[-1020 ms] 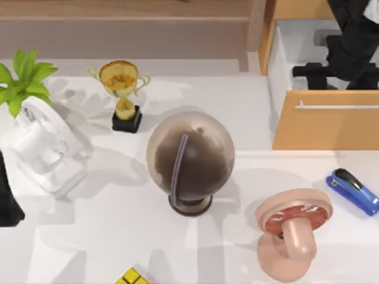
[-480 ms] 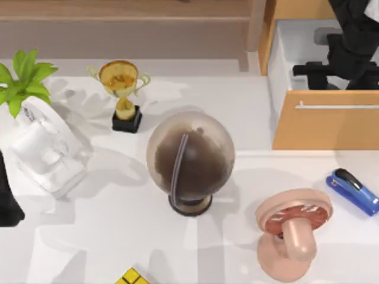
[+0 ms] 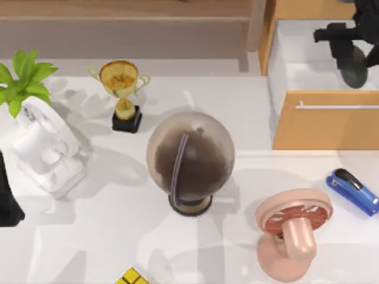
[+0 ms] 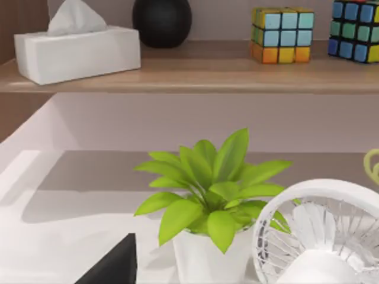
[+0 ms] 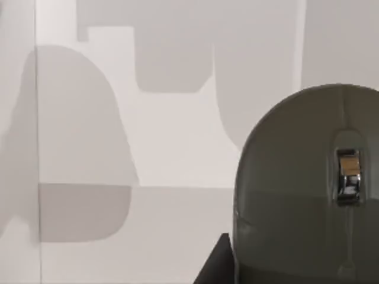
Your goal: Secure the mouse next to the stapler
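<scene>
Left arm (image 3: 7,201) sat parked at the counter's (image 3: 106,236) left edge; whether its fingers were open or closed could not be made out.

Going left to right on the counter: one potted plant (image 3: 21,77), one white fan (image 3: 44,151), one gold trophy (image 3: 123,94), one globe (image 3: 189,160) in the middle, one yellow cube (image 3: 131,277) at the near edge, one pink fan (image 3: 293,234), one blue stapler (image 3: 353,190) near the right edge. The wrist view showed a shelf (image 4: 195,71) carrying one tissue box (image 4: 77,47), one black pot (image 4: 161,21) and two colour cubes (image 4: 283,32).

Right gripper (image 3: 349,41) hung over the open drawer (image 3: 323,118) at upper right, fingers closed on the mouse (image 3: 353,66). One mouse, dark grey, held clear above the drawer floor, probably so it could clear the drawer front on the way to the stapler. The mouse (image 5: 308,189) sat close under the wrist camera, scroll wheel visible.
</scene>
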Tool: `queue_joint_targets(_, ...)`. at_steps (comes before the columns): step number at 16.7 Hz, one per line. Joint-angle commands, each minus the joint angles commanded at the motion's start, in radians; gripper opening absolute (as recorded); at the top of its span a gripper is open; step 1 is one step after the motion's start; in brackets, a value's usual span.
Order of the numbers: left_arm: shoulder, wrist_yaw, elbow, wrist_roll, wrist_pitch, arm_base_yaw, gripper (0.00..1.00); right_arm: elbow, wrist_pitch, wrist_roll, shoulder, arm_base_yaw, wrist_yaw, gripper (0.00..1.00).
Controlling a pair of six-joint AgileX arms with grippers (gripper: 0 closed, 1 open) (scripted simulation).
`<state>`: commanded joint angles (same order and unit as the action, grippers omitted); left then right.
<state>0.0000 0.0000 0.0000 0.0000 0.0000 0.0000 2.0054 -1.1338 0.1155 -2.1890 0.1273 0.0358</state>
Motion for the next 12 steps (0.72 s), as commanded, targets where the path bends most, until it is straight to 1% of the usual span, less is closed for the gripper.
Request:
queue_joint_targets(5,0.000,0.000,0.000,0.000,0.000,0.000,1.00,-0.129,0.009,-0.050,0.244,-0.041,-0.004,0.00)
queue_joint_targets(12,0.000,0.000,0.000,0.000,0.000,0.000,1.00,-0.454,0.026,-0.114,0.517,-0.116,-0.024,0.00)
